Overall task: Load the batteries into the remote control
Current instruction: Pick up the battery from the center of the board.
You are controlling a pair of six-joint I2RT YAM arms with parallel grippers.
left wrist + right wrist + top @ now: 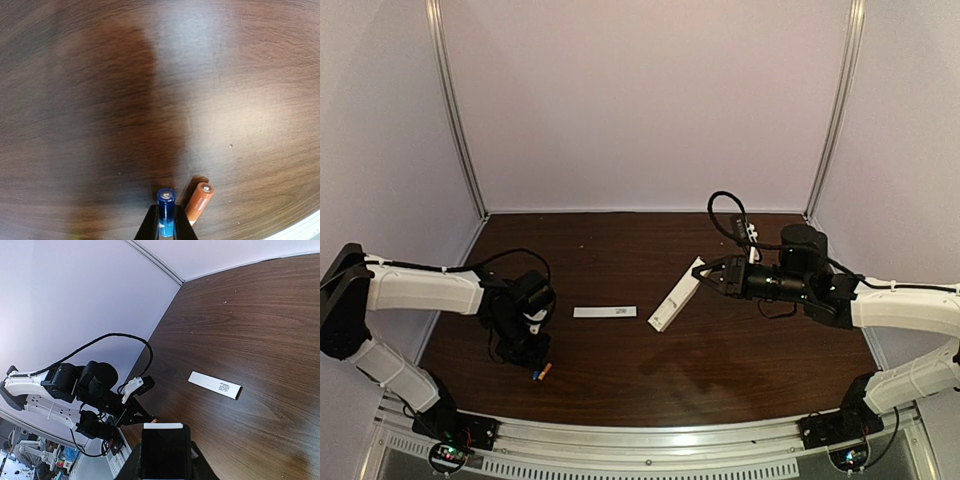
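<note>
My left gripper [534,368] is shut on the blue battery [166,207], holding it just above the dark wooden table at the near left. The orange battery [198,201] lies on the table right beside it, to its right; it also shows in the top view [545,371]. My right gripper [705,277] is shut on one end of the slim white remote control [675,296], which slopes down toward the table's middle. In the right wrist view the remote's dark face [163,452] fills the space between the jaws.
A thin flat white cover strip [605,312] lies on the table between the two arms; it also shows in the right wrist view [215,385]. The metal rail [640,455] runs along the near edge. White walls enclose the table.
</note>
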